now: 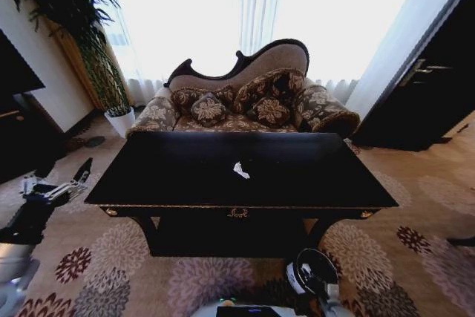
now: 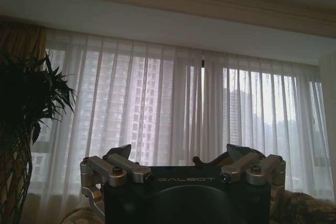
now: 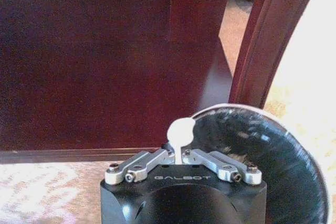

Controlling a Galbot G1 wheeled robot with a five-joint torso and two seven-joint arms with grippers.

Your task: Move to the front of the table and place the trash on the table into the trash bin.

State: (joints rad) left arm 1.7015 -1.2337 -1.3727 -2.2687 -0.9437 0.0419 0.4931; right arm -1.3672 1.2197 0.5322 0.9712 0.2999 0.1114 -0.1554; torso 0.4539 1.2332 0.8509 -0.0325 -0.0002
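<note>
1. Right wrist view puts the right gripper [image 3: 181,153] down low by the bench's front, pinched shut on a small white tissue [image 3: 180,131]. It hangs right over the rim of the bin [image 3: 273,150], with the black liner open underneath. So this piece looks like it's at the drop-off point, just not let go yet.

2. In the head view the same bin [image 1: 315,272] sits on the carpet just in front of the bench's front right leg, close to the robot's base. The drive-up part of the task looks done, since the robot is square to the front apron with the gold emblem.

3. What's left: one small white scrap [image 1: 241,171] lies near the middle of the bench [image 1: 148,176]. I can't spot a can anywhere on top, so my guess is the scrap is the last thing, but the glossy black surface hides stuff.

4. Left gripper [image 1: 80,172] is parked out past the bench's left edge, raised, pointing toward the curtains. The left wrist view shows its fingers [image 2: 118,163] spread wide with nothing between them.

5. Room to move: carpet is open on both sides of the bench. The sofa [image 1: 245,102] sits just behind the far edge, and a potted plant [image 1: 111,87] stands at the back left, well apart from the left arm. Tightest spot is the right gripper, squeezed between the bench leg, the apron and the bin rim, so coming up from there means clearing the bench's front edge.
</note>
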